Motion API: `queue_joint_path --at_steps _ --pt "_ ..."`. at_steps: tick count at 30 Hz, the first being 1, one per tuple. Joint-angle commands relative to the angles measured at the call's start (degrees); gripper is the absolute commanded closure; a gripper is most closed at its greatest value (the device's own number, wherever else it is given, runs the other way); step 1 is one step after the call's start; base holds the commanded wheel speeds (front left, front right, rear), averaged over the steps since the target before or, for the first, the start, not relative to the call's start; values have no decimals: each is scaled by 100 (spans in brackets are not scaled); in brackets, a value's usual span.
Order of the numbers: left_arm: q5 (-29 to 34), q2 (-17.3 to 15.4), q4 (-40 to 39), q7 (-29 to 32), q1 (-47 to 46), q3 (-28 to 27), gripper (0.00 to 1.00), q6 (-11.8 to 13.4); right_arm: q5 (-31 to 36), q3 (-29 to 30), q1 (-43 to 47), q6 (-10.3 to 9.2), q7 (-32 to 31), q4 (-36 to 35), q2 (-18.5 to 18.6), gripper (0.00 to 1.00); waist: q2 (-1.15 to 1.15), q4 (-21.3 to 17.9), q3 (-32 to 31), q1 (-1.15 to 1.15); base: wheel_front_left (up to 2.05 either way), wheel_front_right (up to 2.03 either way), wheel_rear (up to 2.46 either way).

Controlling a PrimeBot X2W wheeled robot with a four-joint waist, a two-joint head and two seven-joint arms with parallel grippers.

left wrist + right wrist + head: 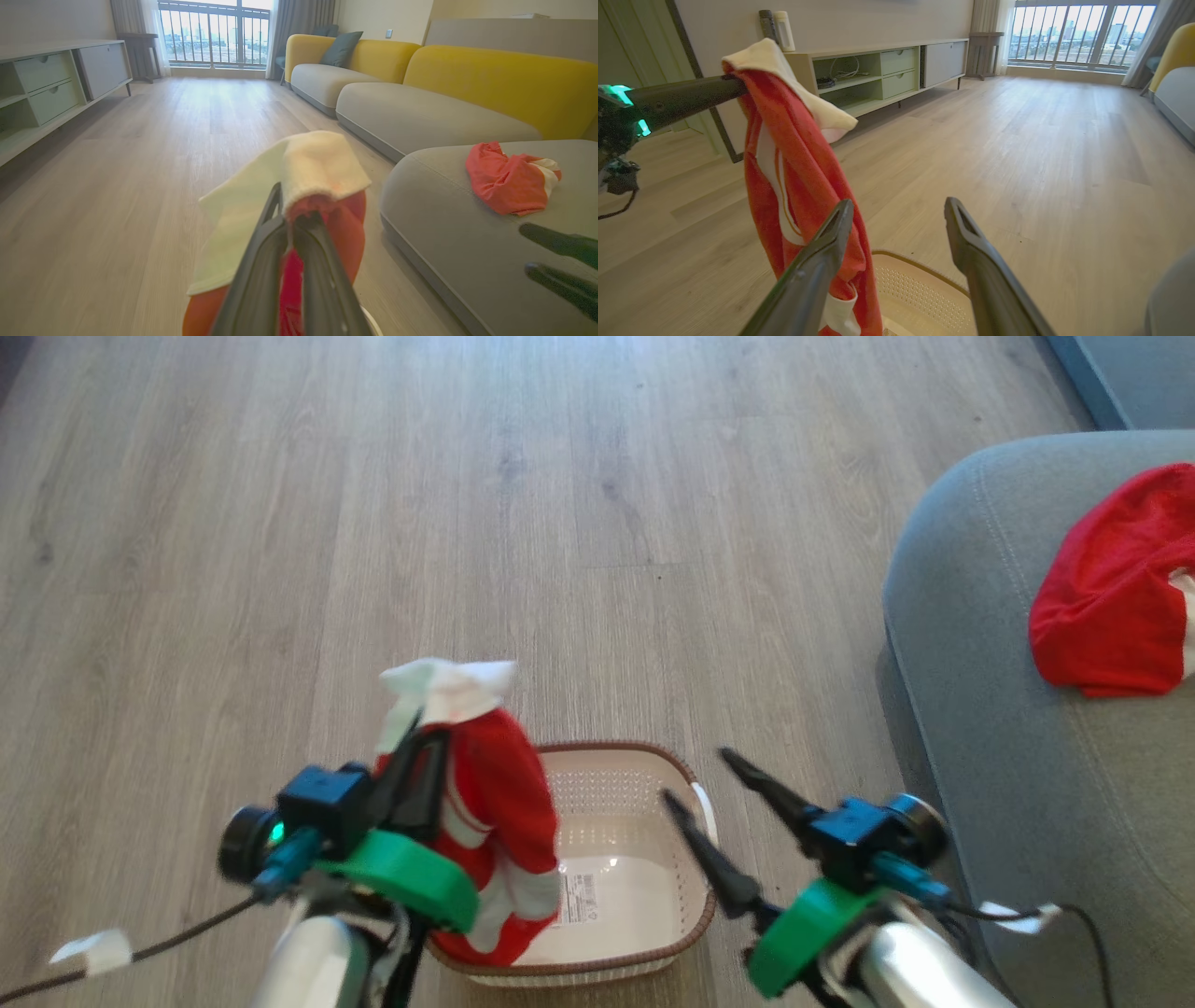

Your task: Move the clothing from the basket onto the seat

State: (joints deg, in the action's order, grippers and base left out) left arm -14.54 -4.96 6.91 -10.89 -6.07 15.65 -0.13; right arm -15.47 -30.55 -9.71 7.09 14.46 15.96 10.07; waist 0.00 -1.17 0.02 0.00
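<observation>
My left gripper [425,733] is shut on a red garment with white panels [490,821], which hangs from its fingers over the left end of the cream basket [644,784]. That same garment [794,186] drapes from the left fingers [686,95] in the right wrist view, and its white top [317,163] folds over the fingertips in the left wrist view. The basket's bottom shows bare with its label sticker. My right gripper [695,775] is open above the basket's right rim, holding nothing. A second red garment [1111,588] lies on the grey seat [1008,784] at the right.
Wood floor [467,523] stretches ahead and left of the basket. A long low cabinet [887,70] lines one wall. Yellow-backed sofa sections [420,107] continue beyond the seat, and a window with railings [215,32] is at the far end.
</observation>
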Motion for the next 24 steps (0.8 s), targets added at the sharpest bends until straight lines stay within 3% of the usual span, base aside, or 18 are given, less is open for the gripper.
queue_joint_path --at_steps 1,8,18,19,20,24 --pt "53 13 -281 26 -362 -96 100 -37 -82 -220 -308 40 54 -199 37 0 0 28 5 0 0 0 0" --pt "67 127 -563 301 -552 597 100 -192 -411 -1084 -970 40 54 -68 76 0 0 179 32 0 0 0 0" --pt "-220 197 -1071 490 -697 1465 100 -215 -665 -1252 -1214 40 54 359 41 0 0 345 81 0 0 0 0" --pt "-242 199 -1079 497 -700 1492 100 -192 -734 -1255 -1209 40 54 380 31 80 0 347 90 0 0 0 0" --pt "-250 199 -1063 506 -701 1494 100 -159 -800 -1262 -1208 40 54 388 34 100 0 343 102 0 0 0 0" --pt "-261 189 -956 484 -696 1444 95 -91 -925 -1228 -1217 40 54 373 80 100 0 291 129 0 0 0 0"
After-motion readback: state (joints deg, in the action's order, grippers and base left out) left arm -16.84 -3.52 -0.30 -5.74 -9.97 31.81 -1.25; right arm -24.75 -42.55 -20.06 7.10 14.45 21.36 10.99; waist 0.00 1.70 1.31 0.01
